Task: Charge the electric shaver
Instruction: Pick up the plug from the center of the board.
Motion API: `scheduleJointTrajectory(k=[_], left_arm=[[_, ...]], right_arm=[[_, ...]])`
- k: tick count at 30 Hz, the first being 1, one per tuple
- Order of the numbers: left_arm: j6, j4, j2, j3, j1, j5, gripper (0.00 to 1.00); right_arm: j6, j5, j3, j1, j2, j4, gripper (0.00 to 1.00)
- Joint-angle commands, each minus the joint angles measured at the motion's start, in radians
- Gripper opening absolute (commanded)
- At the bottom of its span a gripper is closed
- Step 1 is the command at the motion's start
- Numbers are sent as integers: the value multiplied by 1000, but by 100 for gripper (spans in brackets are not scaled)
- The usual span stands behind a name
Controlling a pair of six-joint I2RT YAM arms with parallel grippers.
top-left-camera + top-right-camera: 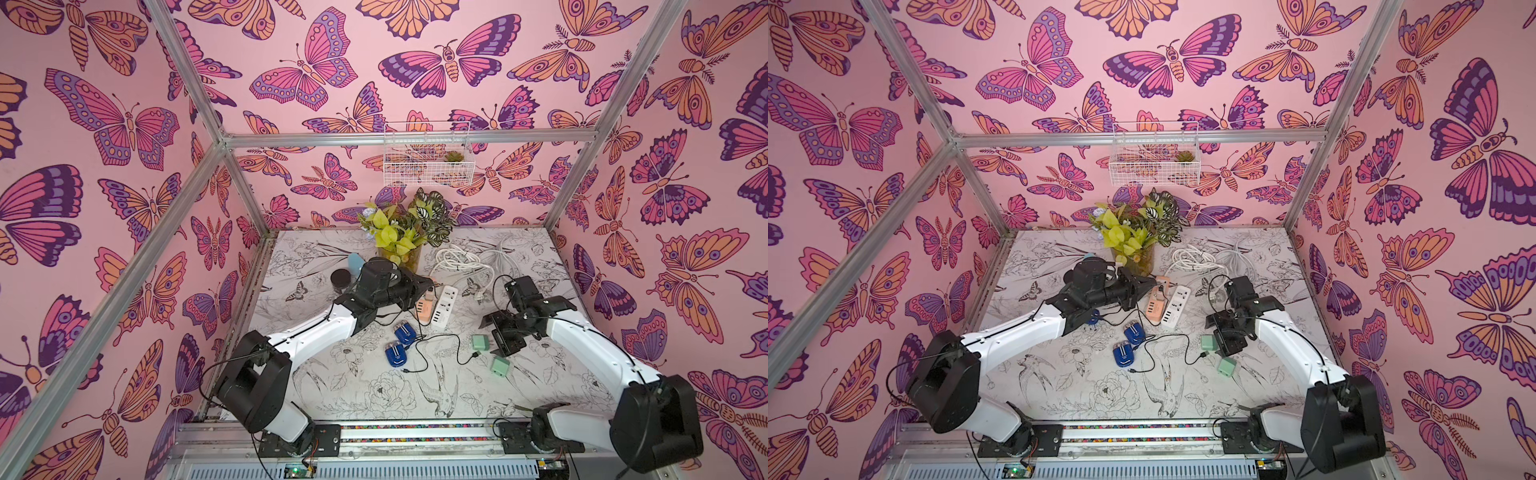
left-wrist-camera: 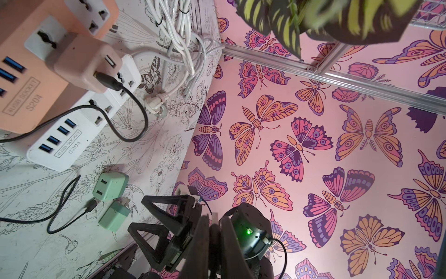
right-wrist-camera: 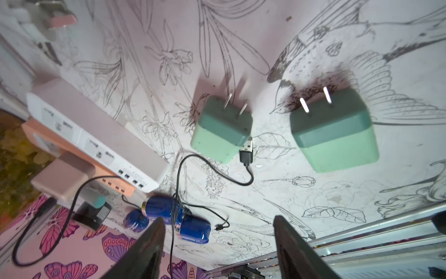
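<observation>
Right gripper (image 3: 218, 218) hovers, jaws spread, over the green adapter (image 3: 220, 128), left gripper (image 2: 214, 224) jaws pressed together: a skewed close could knock the adapter and flick away the USB plug (image 3: 246, 149) lying against it.

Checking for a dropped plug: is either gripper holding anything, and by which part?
Nothing held: right gripper open above two mint-green cube adapters; left gripper shut, empty.

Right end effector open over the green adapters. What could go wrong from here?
1. The right end effector hangs open over two green adapters lying close together; a descent might clip the wrong one.
2. A loose USB plug lies right beside one of them; grasping may shove it away.
3. A black cable crosses the blue shavers; tugging it could drag them.
</observation>
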Motion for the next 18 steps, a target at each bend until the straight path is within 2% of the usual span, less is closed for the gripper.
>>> scheduleJointTrajectory(k=[1,3,9,18], left_arm=[[27,21,-25,-8,10,27,0],[26,21,-30,-11,13,28,0],[27,19,-40,-16,28,36,0],[26,16,-50,-26,37,35,0]], right_arm=[[125,-2,28,-7,97,16,74],[161,-36,30,-7,151,44,74],[227,-1,35,-21,221,144,74],[219,-7,2,-54,262,182,69]])
